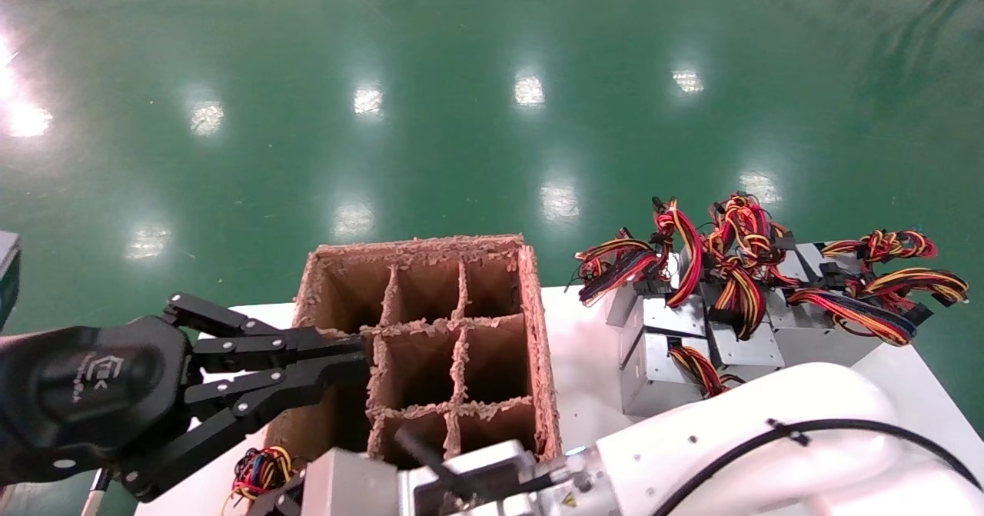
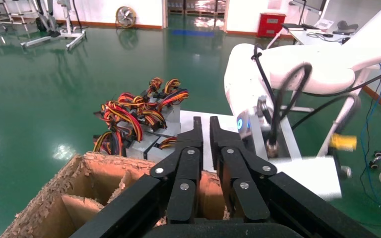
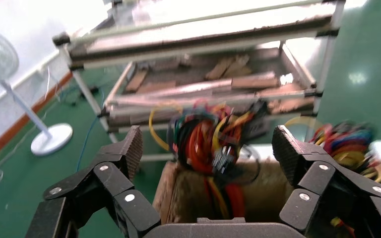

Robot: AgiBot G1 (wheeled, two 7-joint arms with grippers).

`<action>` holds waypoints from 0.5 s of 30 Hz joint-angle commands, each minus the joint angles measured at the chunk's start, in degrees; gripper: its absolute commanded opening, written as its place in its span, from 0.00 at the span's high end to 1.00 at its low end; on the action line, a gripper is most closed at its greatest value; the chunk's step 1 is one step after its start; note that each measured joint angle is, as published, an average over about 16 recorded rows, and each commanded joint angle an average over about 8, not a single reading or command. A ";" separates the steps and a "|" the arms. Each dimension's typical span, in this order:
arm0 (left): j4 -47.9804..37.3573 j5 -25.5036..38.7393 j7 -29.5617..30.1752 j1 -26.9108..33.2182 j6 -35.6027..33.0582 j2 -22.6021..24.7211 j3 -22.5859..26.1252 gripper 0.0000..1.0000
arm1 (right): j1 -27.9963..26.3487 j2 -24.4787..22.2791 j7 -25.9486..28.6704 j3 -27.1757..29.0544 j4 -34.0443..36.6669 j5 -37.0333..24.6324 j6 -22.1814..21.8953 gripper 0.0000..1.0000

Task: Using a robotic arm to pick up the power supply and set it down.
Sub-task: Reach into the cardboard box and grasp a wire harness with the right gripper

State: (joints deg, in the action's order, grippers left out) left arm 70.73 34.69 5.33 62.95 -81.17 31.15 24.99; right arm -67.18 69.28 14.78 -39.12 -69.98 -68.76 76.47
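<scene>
Several silver-grey power supplies (image 1: pixel 676 347) with red, yellow and black wires are piled at the table's right; they also show in the left wrist view (image 2: pixel 149 144). The grey block at the near edge, beside the divided cardboard box (image 1: pixel 538 331), is part of the right arm, with wires (image 1: pixel 257 470) showing to its left. The right arm (image 1: pixel 769 439) reaches in from the right. The right gripper (image 3: pixel 211 136) is open, and a blurred wire bundle (image 3: pixel 203 144) lies between its wide-spread fingers without touching the pads. The left gripper (image 1: pixel 357 354) (image 2: pixel 204 124) is shut, with its tips over the box's left compartments, by the inner divider.
The white table (image 1: pixel 576 362) ends just left of the box and behind it, above a green floor (image 1: pixel 461 78). A metal shelf rack (image 3: pixel 218 59) and a standing fan (image 3: pixel 39 134) are beyond the table on the robot's left.
</scene>
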 commanded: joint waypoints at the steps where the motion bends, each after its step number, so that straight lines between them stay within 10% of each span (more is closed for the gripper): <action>1: 0.00 0.00 0.00 0.00 0.00 0.00 0.00 1.00 | -0.14 0.55 0.04 -0.67 -0.04 -0.92 0.02 1.00; 15: 0.00 0.00 0.00 0.00 0.00 0.00 0.00 1.00 | -0.16 2.20 -0.19 -1.45 1.39 -1.81 -0.47 1.00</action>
State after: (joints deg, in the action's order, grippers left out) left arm 70.73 34.69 5.33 62.95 -81.17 31.15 24.99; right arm -67.29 71.37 14.60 -40.55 -68.60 -70.52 76.06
